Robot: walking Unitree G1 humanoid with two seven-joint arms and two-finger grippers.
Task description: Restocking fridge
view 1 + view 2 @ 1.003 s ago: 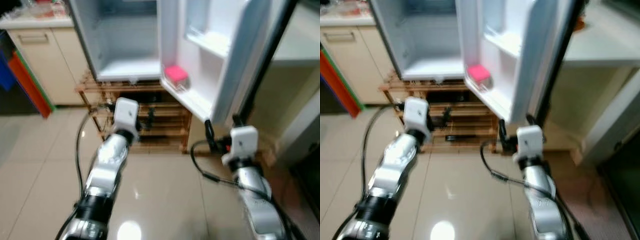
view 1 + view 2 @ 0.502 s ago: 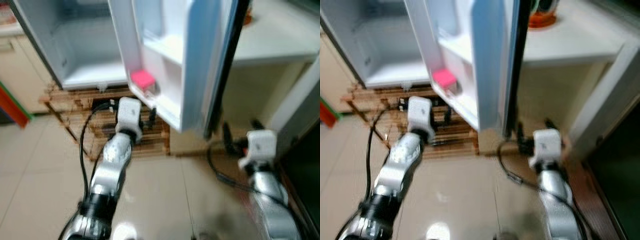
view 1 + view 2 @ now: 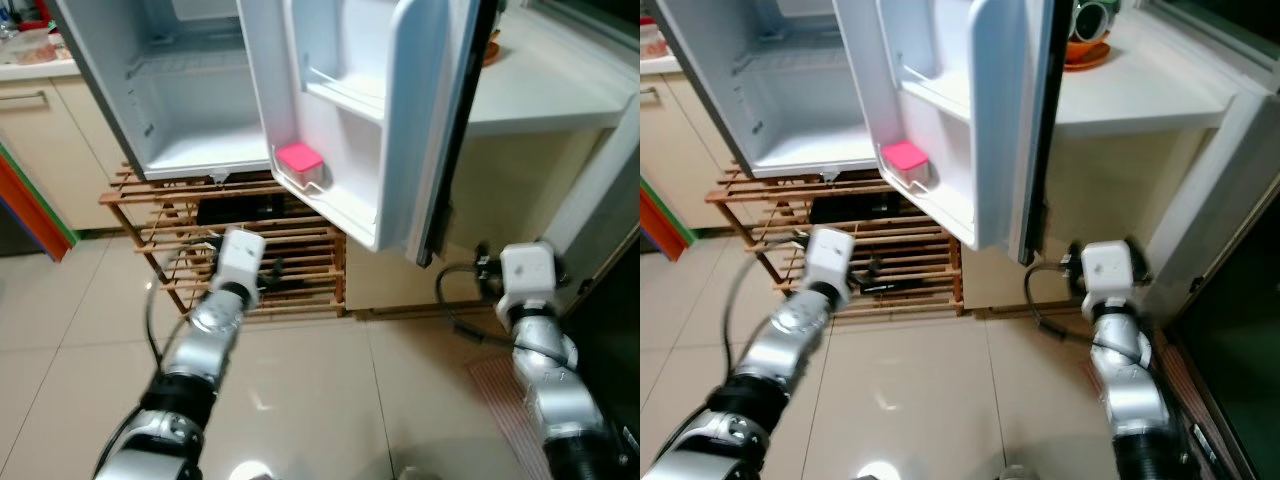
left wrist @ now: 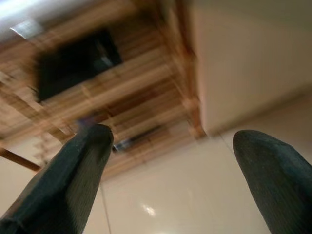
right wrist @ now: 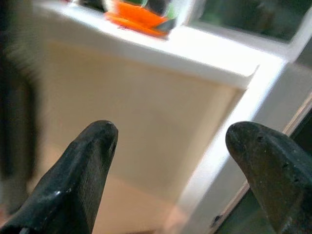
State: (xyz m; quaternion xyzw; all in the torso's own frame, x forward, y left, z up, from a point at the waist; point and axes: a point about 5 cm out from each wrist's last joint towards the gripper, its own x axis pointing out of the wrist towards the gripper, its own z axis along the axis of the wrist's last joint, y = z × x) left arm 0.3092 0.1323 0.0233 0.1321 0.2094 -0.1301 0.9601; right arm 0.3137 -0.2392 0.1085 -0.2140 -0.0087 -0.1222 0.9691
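Left eye view has the pink box [image 3: 298, 159] sitting in the lowest shelf of the open fridge door [image 3: 345, 120], far ahead and above both arms. It looks small, light and rigid, so I'd pinch its flat sides. Left end effector [image 4: 170, 156] and right end effector [image 5: 170, 146] are both spread wide, holding nothing.

We note fridge door [image 3: 350, 110] upper centre: smooth glossy white plastic lining. Pink box [image 3: 299, 160] in its lowest shelf: matt plastic look. Slatted rack [image 3: 250, 250] mid-left: bare light wood. Floor tiles [image 3: 330, 400] across bottom: glossy, reflecting lamp. Our arms: brushed silver metal with white plastic wrist housings. Left gripper [image 4: 170, 141] and right gripper [image 5: 170, 134], fingers spread: matt black, finely textured. Counter [image 3: 1140, 95] upper right: smooth white.
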